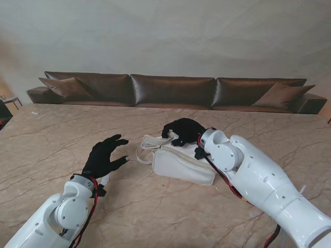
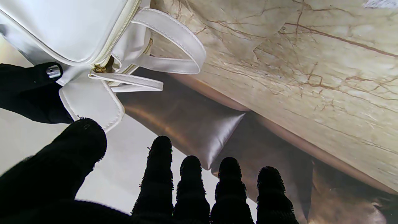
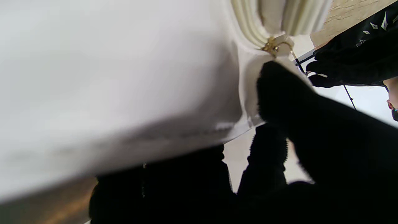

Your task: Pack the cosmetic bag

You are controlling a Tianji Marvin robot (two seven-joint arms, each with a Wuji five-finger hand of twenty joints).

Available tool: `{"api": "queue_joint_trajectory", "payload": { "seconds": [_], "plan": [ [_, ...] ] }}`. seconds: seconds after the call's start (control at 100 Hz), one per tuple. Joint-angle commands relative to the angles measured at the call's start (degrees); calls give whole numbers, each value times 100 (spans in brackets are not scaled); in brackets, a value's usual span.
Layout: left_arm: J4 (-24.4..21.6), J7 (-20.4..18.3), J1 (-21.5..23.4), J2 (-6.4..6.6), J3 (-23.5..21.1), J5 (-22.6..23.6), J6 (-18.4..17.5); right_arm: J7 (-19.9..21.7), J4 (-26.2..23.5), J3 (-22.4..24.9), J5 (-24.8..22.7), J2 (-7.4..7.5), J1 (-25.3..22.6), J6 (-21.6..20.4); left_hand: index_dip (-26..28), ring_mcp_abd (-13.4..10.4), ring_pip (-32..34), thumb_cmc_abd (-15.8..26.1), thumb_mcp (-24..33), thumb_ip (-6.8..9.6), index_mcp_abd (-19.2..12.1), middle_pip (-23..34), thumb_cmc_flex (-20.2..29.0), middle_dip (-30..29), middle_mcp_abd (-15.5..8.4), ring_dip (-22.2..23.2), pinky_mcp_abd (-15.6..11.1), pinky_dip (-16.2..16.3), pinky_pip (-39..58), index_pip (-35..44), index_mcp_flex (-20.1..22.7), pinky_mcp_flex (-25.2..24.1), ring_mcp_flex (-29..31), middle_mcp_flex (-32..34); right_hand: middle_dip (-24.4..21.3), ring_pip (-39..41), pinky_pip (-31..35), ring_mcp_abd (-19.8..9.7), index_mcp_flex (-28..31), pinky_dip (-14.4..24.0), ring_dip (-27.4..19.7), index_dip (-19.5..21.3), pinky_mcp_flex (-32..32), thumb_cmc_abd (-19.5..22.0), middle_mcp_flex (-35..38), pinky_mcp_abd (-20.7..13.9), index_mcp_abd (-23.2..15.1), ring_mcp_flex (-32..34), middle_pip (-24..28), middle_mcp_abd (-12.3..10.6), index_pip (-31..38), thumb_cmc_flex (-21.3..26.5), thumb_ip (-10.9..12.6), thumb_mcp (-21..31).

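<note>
The white cosmetics bag [image 1: 182, 164] lies on its side near the middle of the marble bench [image 1: 62, 129], between the two hands. Its long axis runs from the left and farther from me toward the right and nearer to me, and its two handles [image 1: 147, 151] spread out at the left end, toward the left hand.

The right hand [image 1: 183, 131] rests on the far upper edge of the bag. In the right wrist view, its fingers [image 3: 279, 90] curl over the end of the bag and the thumb tip presses on the white flap just beside the gold zipper pull [image 3: 271, 47]. I judge that it grips the bag there, but whether it pinches the pull itself I cannot tell.

The left hand [image 1: 106, 157] hovers over the bench just to the left of the handles, not touching them. Its fingers [image 2: 161, 174] are spread apart and hold nothing. In the left wrist view the zipper end and the handle loop [image 2: 183, 40] are directly in front of these fingertips.

No cosmetics are visible on the bench, and the zipper looks closed along most of its length, so I think the step in hand is opening the bag. The right hand is nearer to the zipper end. The left hand should come to the right, along the bag's axis, to steady the handle end.
</note>
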Motion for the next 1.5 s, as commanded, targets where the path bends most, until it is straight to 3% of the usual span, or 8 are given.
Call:
{"api": "queue_joint_trajectory", "payload": {
  "seconds": [0.0,0.06,0.4,0.71,0.78,1.11,1.41,1.49],
  "plan": [
    [8,-36,19,-37,16,-29,25,51,0,2,-19,21,-48,18,-46,-185,-60,229,-101,196,16,47,-183,-37,-144,-39,2,-36,100,-153,-54,-91,-95,-35,-184,-261,-104,-295,-157,116,-137,-88,-115,177,-477,-91,715,-203,-254,-847,-66,-424,107,-267],
    [14,-28,8,-36,26,-12,24,137,-56,28,-29,48,-82,41,-45,-186,-68,244,-113,198,18,41,-183,-33,-135,-36,8,-14,123,-164,-57,-110,-100,-38,-488,-730,-347,-304,-316,103,-295,122,-360,653,-880,-118,1143,-545,-432,-873,-1006,-904,803,-644],
    [-21,-99,-29,-17,12,31,-7,112,-534,436,-318,133,-473,126,-40,-186,-87,223,-139,206,92,34,-176,-9,-90,-18,-213,-35,67,-197,-50,-97,-119,-63,-1830,-3164,-2194,-338,-1914,-433,-1786,-799,-1693,1076,-2715,-233,1791,-2001,-1734,-636,-2258,-1725,613,-2062],
    [-162,-110,-7,-2,-29,128,-79,-36,-1171,1275,-242,155,-1199,165,-161,-505,-89,180,-127,181,324,55,-243,-108,-142,-265,-478,-445,188,-290,186,51,132,248,-3023,-5540,-4877,-108,-2542,-2914,-4153,-1188,-2724,1762,-3555,-743,2104,-3404,-3314,-194,-2579,-2117,608,-2684],
    [-191,-115,2,0,-31,136,-96,-137,-1353,1501,-240,149,-1438,219,-183,-509,-61,194,-134,182,346,49,-235,-113,-135,-277,-579,-504,222,-321,219,79,143,274,-3068,-5530,-5016,-121,-2616,-3197,-4312,-1266,-2789,2628,-3537,-801,2169,-3450,-3424,-163,-2655,-2152,904,-3800],
    [-400,-269,135,34,-129,149,-207,-228,-2140,2658,-279,198,-2813,263,-259,-374,129,710,-533,350,349,9,-413,-130,-4,-340,-736,-826,843,-450,440,81,242,442,-3553,-5551,-5290,-274,-2374,-3959,-4577,-1495,-2830,3952,-2872,-1067,2418,-3451,-4460,-10,-2998,-3369,1398,-3759],
    [-447,-372,178,47,-165,77,-319,-527,-2614,3481,-332,157,-4082,410,-271,-348,68,934,-728,527,317,-53,-506,-166,-2,-348,-505,-821,1002,-472,538,33,299,548,-3914,-5547,-5323,-259,-2224,-4185,-4601,-1568,-2847,4095,-2363,-1074,2447,-3378,-5151,36,-3005,-3232,1545,-3709],
    [-460,-363,171,44,-143,68,-318,-616,-2690,3592,-360,142,-4329,435,-283,-367,50,950,-758,554,328,-64,-510,-171,-6,-350,-562,-837,984,-499,523,24,295,532,-3922,-5565,-5341,-264,-2238,-4251,-4610,-1598,-2880,4163,-2372,-1082,2460,-3400,-5150,34,-3011,-3076,2034,-3618]
  ]
}}
